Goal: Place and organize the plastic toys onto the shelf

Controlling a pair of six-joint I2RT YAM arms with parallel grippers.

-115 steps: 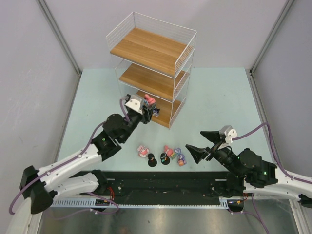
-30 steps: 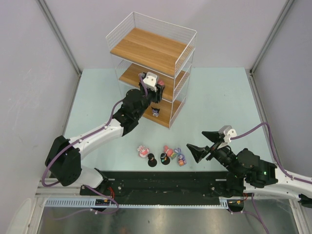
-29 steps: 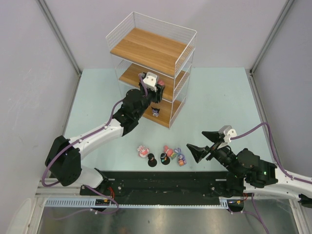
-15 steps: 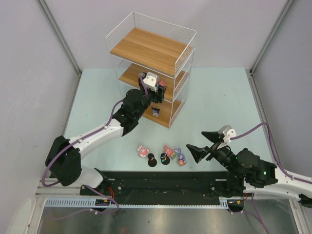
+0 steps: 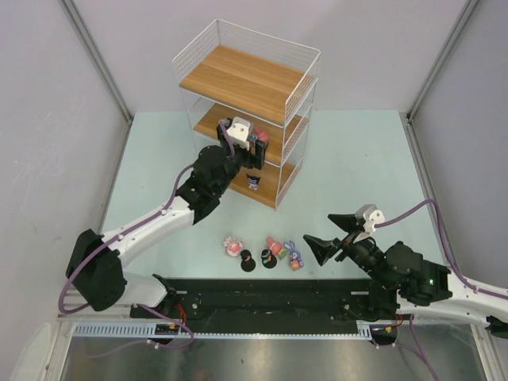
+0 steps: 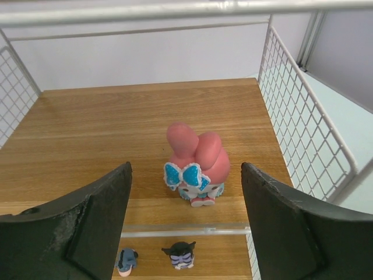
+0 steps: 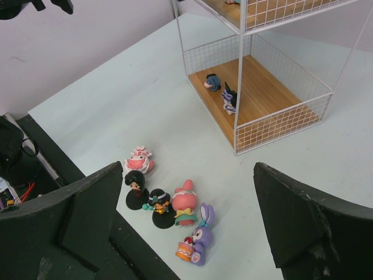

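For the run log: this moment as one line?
left hand: open, flanking pink figurine on middle board | right hand: open over table | table: five toys | bottom board: two toys

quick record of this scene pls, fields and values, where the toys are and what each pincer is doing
left pincer: open, fingers either side of the pink bunny toy, not touching it
pink bunny toy: upright on the middle board of the shelf
bottom board: bluish toy and dark toy
table: five toys clustered near the arm bases
right pincer: open, above the table, holding nothing
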